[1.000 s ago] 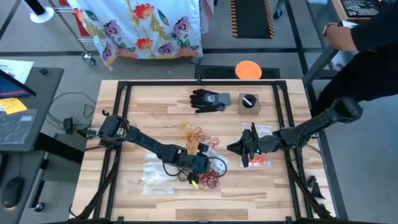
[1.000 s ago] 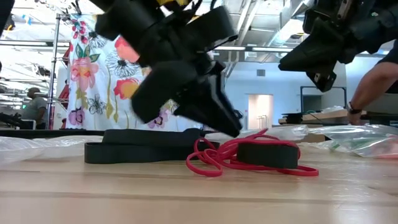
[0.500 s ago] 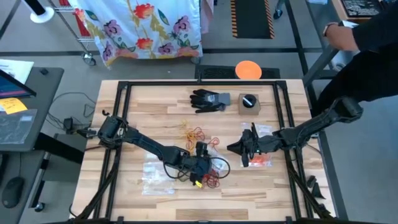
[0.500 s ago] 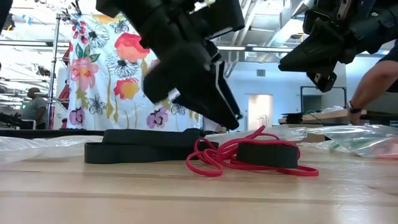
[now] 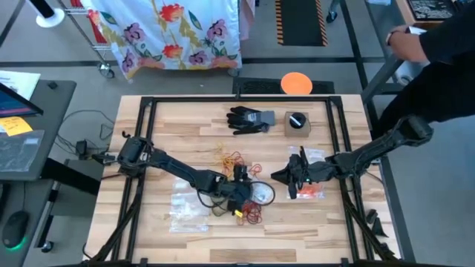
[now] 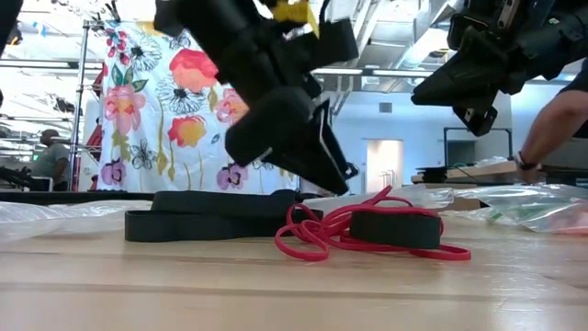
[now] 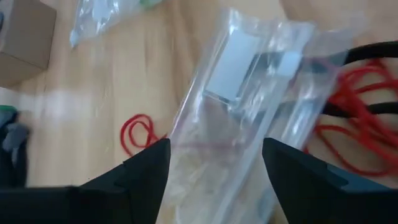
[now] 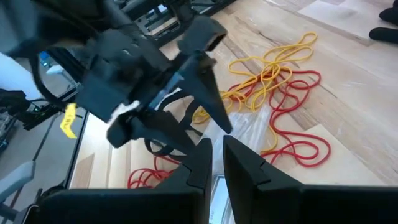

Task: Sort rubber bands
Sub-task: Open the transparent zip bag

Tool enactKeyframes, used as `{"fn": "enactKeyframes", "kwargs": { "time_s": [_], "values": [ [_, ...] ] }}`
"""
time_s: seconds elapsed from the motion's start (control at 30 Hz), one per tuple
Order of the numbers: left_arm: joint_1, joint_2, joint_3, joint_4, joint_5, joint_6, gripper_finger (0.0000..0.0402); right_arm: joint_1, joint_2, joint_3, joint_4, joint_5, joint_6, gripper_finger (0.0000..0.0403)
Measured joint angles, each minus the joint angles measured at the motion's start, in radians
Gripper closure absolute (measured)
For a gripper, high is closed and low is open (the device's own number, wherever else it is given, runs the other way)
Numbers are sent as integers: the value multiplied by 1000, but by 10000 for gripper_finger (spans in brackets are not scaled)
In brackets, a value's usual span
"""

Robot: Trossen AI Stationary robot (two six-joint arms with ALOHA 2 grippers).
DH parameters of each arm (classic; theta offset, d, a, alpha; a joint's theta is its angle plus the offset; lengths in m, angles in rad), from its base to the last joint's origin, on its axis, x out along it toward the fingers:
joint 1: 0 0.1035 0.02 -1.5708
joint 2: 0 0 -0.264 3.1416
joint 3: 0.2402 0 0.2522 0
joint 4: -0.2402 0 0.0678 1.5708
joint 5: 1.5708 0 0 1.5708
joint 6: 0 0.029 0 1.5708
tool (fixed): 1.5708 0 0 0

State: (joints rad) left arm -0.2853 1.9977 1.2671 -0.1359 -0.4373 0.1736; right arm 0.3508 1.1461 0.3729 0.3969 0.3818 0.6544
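Rubber bands lie loose on the wooden table: yellow and orange ones (image 5: 225,156), red ones (image 5: 251,213) and black ones (image 6: 211,216). My left gripper (image 7: 214,146) hangs open at mid-table, slanting down. Its fingers stand on either side of a clear plastic bag (image 7: 249,93) and just above the red bands (image 6: 367,234); I cannot tell that it touches anything. My right gripper (image 8: 217,152) hovers to its right, pointing at it. Its fingers are all but together, with nothing that I can make out between them.
A black glove (image 5: 249,119) and a small box (image 5: 297,122) sit near the far edge. Clear bags lie at the near left (image 5: 185,211) and under my right arm, one with orange bands (image 5: 310,193). A person (image 5: 430,44) stands at the far right corner.
My left gripper has tipped and rolled at the wrist while its fingertips stayed over the red bands. The bands on the table have not moved.
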Motion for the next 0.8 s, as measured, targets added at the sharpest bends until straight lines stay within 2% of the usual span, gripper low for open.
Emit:
{"fn": "enactKeyframes", "kwargs": {
  "time_s": [0.17, 0.3, 0.43, 0.63, 0.8],
  "values": [
    [31, 75, 10, 12, 67, -26, 159, 0, 0, 0, 1, 6, 0, 362],
    [32, 94, 18, 18, 42, -59, 184, 0, 0, 0, 0, 6, 0, 362],
    [25, 73, 15, 5, 38, -58, 240, 0, 0, 0, -4, 6, 0, 362],
    [6, 3, 64, -95, -68, -51, 380, 0, 0, 0, -8, 6, 0, 362],
    [-22, -60, 133, -220, -135, -46, 395, 0, 0, 0, 15, 6, 0, 362]
  ]
}}
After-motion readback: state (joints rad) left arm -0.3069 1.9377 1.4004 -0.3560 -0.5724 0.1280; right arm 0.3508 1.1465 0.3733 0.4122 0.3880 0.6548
